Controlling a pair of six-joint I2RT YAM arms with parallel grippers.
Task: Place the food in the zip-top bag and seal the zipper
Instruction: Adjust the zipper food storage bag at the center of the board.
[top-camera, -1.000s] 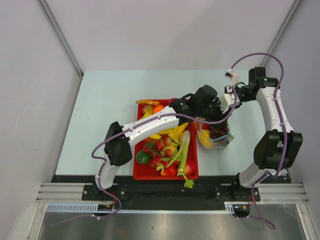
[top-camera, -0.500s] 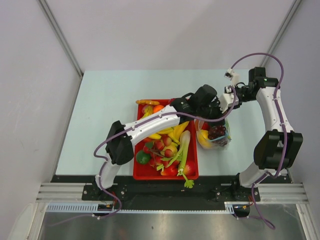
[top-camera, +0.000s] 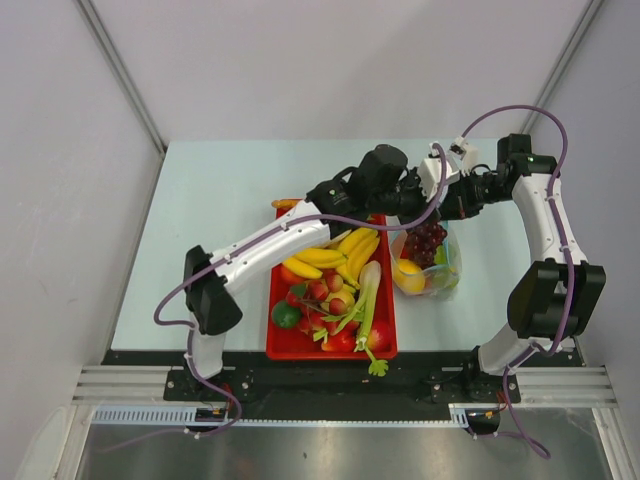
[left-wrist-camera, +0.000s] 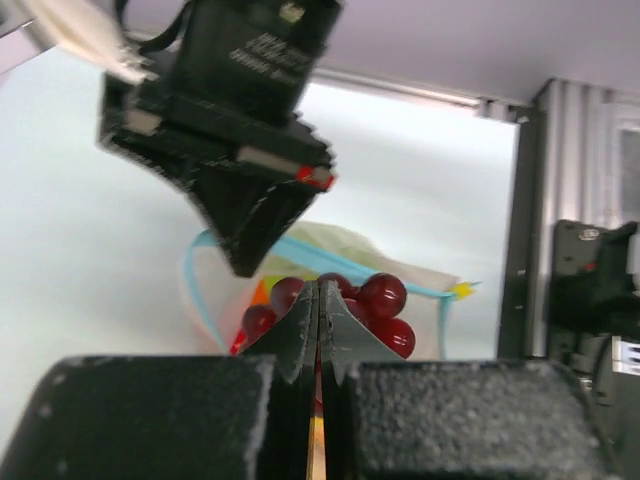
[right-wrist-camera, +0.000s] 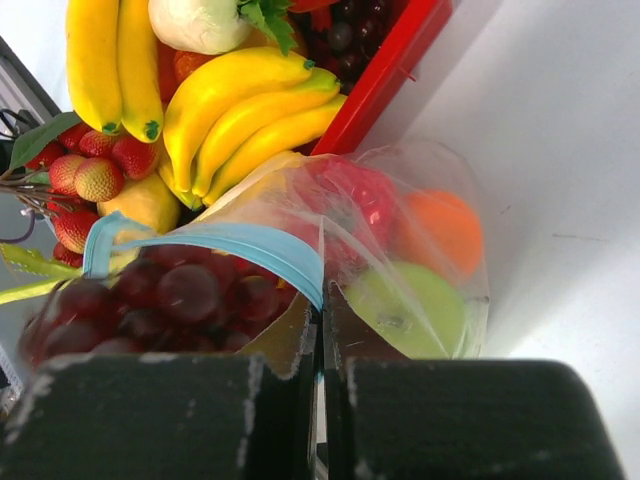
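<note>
The zip-top bag (top-camera: 445, 270) sits just right of the red tray (top-camera: 300, 353), its rim pinched in the closed right gripper (right-wrist-camera: 320, 310) while the left gripper (left-wrist-camera: 318, 300) hangs shut and empty above, and grapes (right-wrist-camera: 170, 295) heaped at the mouth may keep the zipper (right-wrist-camera: 240, 245) from sealing

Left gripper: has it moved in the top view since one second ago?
Yes. The left gripper has drawn back from the bag, toward the far edge and slightly left, to the tray's far right corner.
</note>
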